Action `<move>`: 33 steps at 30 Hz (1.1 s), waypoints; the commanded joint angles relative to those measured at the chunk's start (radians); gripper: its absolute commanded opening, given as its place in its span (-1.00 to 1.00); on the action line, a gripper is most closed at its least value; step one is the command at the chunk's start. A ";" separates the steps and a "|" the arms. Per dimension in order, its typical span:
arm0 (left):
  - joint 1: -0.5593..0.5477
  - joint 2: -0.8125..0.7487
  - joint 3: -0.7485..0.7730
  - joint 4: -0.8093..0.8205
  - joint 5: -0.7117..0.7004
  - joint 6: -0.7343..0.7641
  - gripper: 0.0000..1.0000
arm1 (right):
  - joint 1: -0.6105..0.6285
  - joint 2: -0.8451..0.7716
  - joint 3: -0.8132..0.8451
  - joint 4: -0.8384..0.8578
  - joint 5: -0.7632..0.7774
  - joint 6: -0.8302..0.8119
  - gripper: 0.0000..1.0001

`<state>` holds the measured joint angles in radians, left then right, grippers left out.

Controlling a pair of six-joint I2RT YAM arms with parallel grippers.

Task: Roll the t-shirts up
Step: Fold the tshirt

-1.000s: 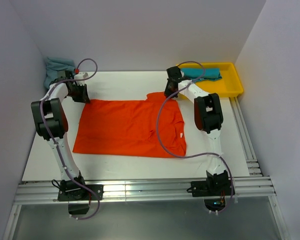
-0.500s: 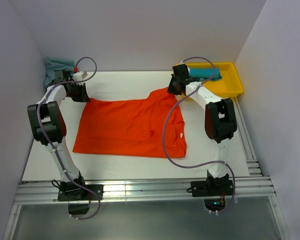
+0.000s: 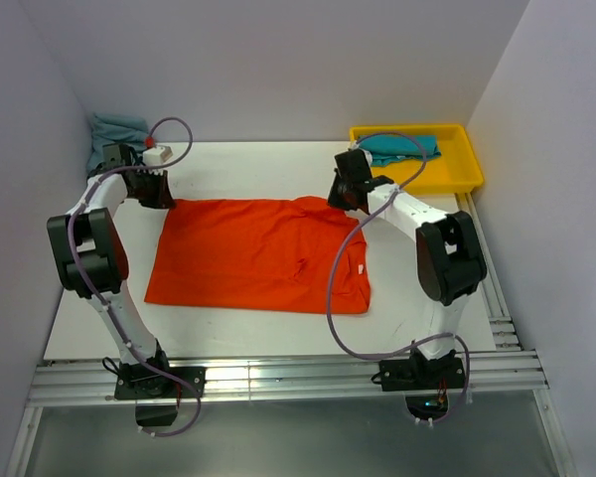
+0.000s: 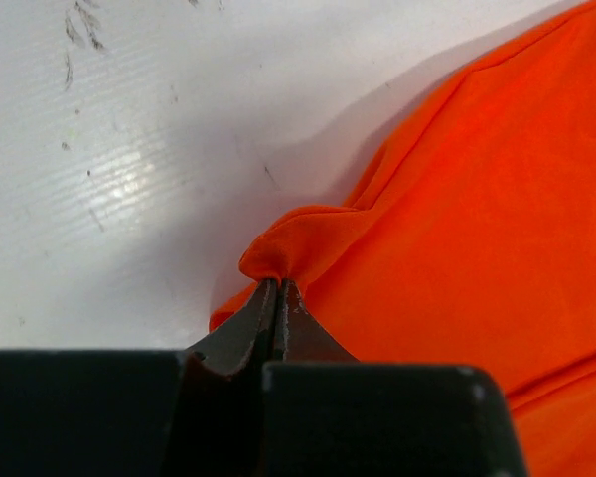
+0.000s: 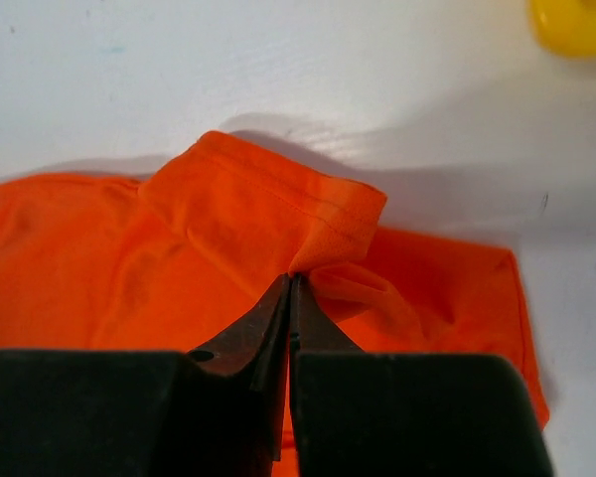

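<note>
T-shirt (image 3: 258, 253) pinched, L gripper (image 4: 278, 285), R gripper (image 5: 291, 280)

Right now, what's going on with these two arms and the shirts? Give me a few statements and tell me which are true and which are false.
1. The left gripper is pinching a corner of the orange shirt. True.
2. The right gripper hangs open above the cloth. False: it is shut on a fold at the orange shirt's far edge.
3. The teal shirt lies in the yellow tray. True.
4. The orange shirt is rolled up. False: it lies mostly flat on the table.
5. The grey-blue shirt is in the tray. False: it sits bunched in the far left corner.
</note>
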<state>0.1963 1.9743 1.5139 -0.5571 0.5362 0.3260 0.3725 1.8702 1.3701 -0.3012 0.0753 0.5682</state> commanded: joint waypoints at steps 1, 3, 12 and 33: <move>0.017 -0.089 -0.024 -0.032 0.018 0.065 -0.99 | 0.029 -0.118 -0.051 0.028 0.058 0.024 -0.91; 0.023 -0.100 -0.032 -0.062 0.013 0.085 -0.99 | 0.037 -0.160 -0.081 0.024 0.070 0.042 -0.92; 0.043 -0.163 -0.104 -0.121 -0.030 0.169 -0.99 | 0.092 -0.335 -0.305 0.007 0.126 0.128 -0.93; 0.092 -0.235 -0.242 -0.171 -0.054 0.274 -0.99 | 0.181 -0.614 -0.612 -0.004 0.164 0.257 -0.93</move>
<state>0.2821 1.8027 1.2812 -0.7231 0.4782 0.5652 0.5434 1.2926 0.7769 -0.3084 0.2016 0.7986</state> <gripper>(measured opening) 0.012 0.040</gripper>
